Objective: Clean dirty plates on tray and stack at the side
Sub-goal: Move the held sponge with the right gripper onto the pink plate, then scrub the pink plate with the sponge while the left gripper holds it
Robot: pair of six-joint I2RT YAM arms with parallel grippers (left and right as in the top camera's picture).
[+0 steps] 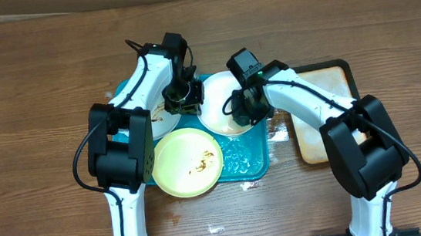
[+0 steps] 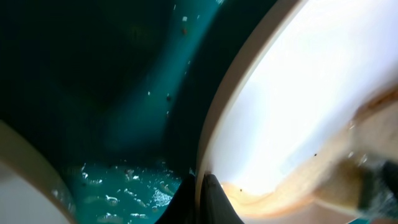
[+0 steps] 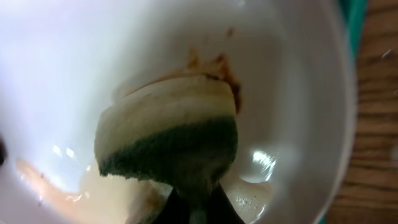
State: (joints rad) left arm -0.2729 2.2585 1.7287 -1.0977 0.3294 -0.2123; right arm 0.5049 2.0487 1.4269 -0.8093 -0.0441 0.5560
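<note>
A teal tray (image 1: pixel 244 161) holds three plates. A pale yellow plate (image 1: pixel 188 163) with a brown smear lies at its front. A white plate (image 1: pixel 163 122) lies at the left, partly under the left arm. Another white plate (image 1: pixel 221 109) sits tilted in the middle. My left gripper (image 1: pixel 187 95) is shut on this plate's rim (image 2: pixel 214 124). My right gripper (image 1: pixel 243 115) is shut on a sponge (image 3: pixel 168 134), yellow with a green side, pressed inside the plate (image 3: pixel 292 74) by a brown smear.
A smaller black-rimmed tray (image 1: pixel 326 114) with a stained beige inside lies right of the teal tray. Water drops lie on the teal tray floor (image 2: pixel 118 186) and on the wooden table (image 1: pixel 37 88) near the front.
</note>
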